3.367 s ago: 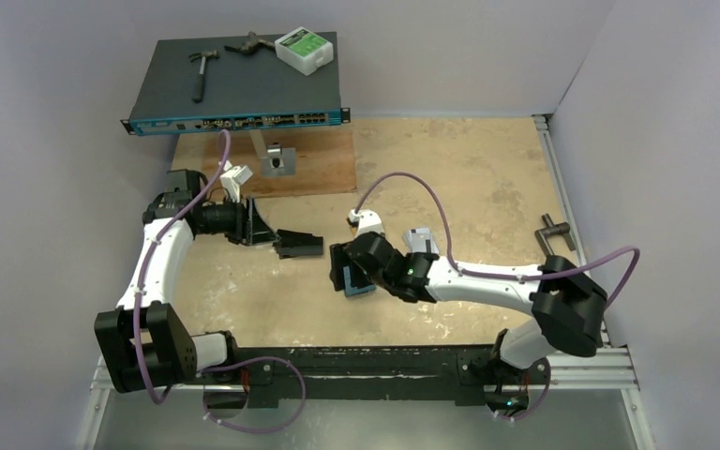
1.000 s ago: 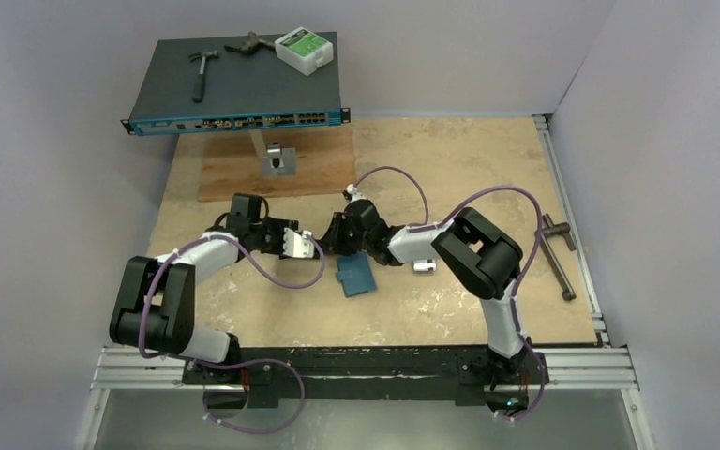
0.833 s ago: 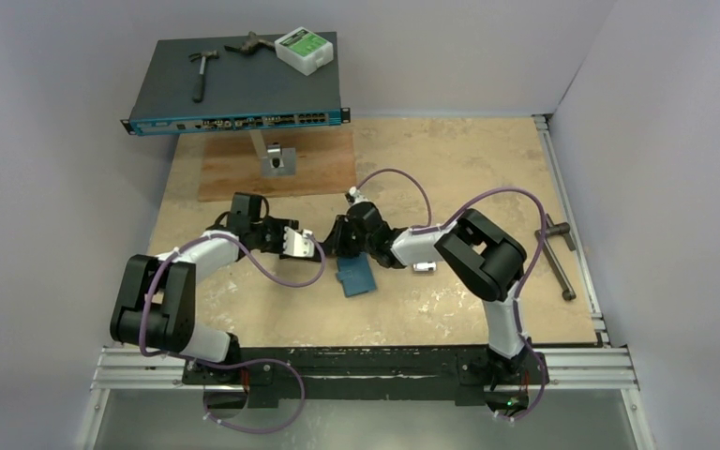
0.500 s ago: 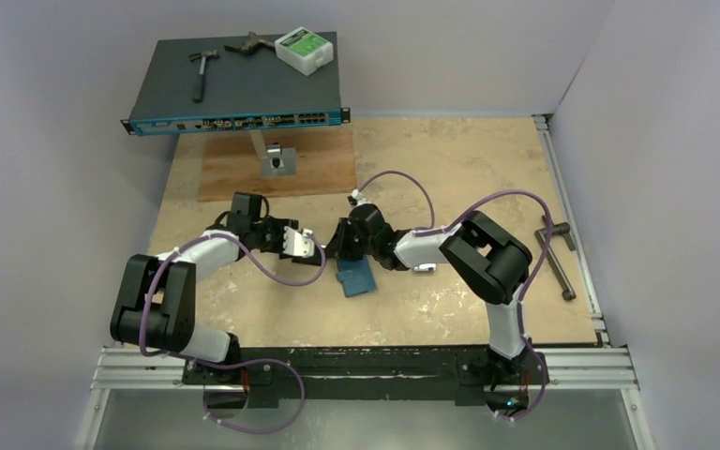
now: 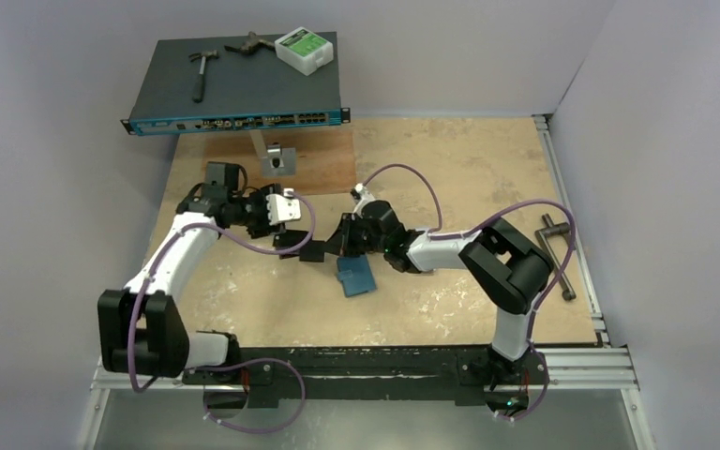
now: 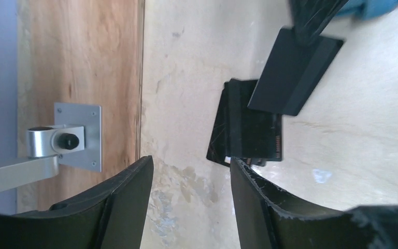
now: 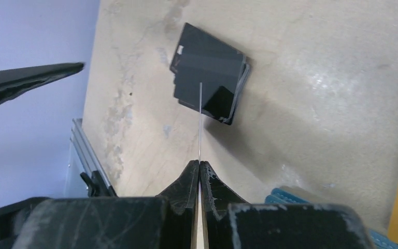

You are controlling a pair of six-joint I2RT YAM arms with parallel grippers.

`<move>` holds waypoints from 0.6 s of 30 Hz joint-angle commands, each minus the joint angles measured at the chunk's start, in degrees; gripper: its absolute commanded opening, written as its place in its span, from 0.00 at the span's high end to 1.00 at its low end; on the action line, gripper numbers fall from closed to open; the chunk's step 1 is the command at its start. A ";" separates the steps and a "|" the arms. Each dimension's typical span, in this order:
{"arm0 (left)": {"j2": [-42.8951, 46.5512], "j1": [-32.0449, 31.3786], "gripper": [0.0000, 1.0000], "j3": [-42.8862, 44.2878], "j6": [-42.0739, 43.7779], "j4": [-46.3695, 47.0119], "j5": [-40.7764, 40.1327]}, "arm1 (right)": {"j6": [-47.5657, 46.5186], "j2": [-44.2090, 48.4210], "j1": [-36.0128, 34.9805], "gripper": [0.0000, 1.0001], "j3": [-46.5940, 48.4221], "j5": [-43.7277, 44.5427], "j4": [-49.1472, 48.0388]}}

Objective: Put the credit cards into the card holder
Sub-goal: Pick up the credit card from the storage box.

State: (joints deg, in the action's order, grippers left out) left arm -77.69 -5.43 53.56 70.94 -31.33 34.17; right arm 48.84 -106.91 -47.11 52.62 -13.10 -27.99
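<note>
Teal card holder (image 5: 356,277) was left unfilled; left gripper (image 6: 190,171) was pulled back twd upper left, wide open & empty; credit card (image 7: 200,122) was kept pinched edge-on by right gripper (image 7: 200,165), so handover prob. done.

Black folded object (image 5: 305,251) lies between left fingers (image 6: 127,207) and right fingers (image 7: 184,189).

Our top camera hangs above and behind the arm bases and looks down on the whole counter (image 5: 487,178) from far off, with the black folded object (image 5: 302,251) a little left of its middle. Our left wrist camera looks down from close over the black folded object (image 6: 249,129), past the left hand (image 6: 192,160). Our right wrist camera faces the black folded object (image 7: 210,72) from nearby, looking along the right hand (image 7: 200,163). All three views share that object and the counter around it.
</note>
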 commanded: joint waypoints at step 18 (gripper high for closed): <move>9.42 0.25 0.46 12.43 -7.52 -32.42 25.46 | -23.87 18.76 -3.81 1.00 9.57 -8.99 24.99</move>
State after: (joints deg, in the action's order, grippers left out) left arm -69.71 -4.93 62.81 65.45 -60.29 52.60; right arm 32.67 -89.17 -48.01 54.89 -21.12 -13.21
